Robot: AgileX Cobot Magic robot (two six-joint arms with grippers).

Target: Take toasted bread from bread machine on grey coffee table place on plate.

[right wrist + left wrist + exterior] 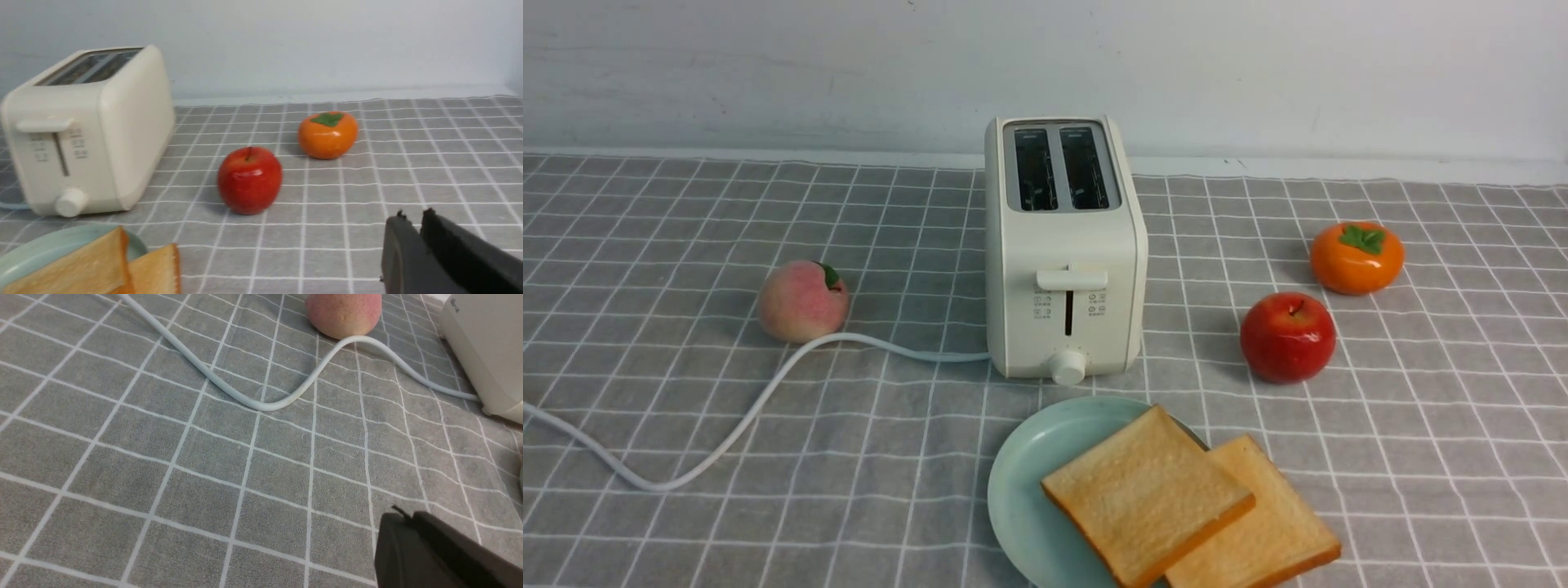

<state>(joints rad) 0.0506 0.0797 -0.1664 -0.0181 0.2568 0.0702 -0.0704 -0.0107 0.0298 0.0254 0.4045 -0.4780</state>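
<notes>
The cream-white bread machine (1063, 245) stands at the middle of the grey checked coffee table (686, 408), both slots empty. Two slices of toasted bread lie on the mint-green plate (1029, 482) in front of it: one (1145, 494) overlaps the other (1262, 531), which hangs over the plate's right rim. They also show in the right wrist view (77, 269). Neither gripper shows in the front view. My left gripper (408, 516) is shut and empty over bare cloth near the cord. My right gripper (412, 216) is shut and empty, right of the plate.
A peach (803, 300) sits left of the toaster, with the white power cord (727, 425) curving past it to the left edge. A red apple (1287, 336) and an orange persimmon (1356, 257) sit to the right. A white wall runs behind.
</notes>
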